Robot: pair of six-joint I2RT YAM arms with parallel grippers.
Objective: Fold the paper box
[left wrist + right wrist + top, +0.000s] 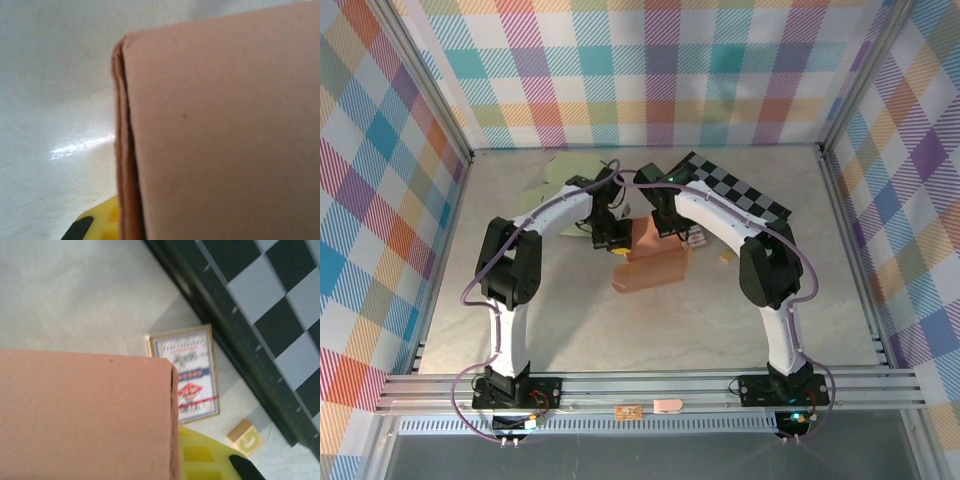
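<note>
In the top view, pale green sheets (558,172) were seen lying flat at the far left of the table (520,330). The left gripper (607,238) was positioned at the left side of the paper box (655,262), which stood near the middle of the table with one wall raised. In the left wrist view, a doubled edge of the box (121,150) was seen running down to the yellow finger (102,225), and the broad panel was pressed close to the camera. The fingers were clenched on that wall.

The right gripper (670,228) was positioned at the far right side of the same raised wall. In the right wrist view, the box panel (85,415) was seen ending just beside the yellow finger (202,455). These fingers were likewise clamped on the box.

A pack of playing cards (187,372) was seen lying flat just right of the box, partly covered by its corner. A small wooden block (245,437) lay near the pack. A checkerboard panel (735,190) lay at an angle beyond both, at the far right.
</note>
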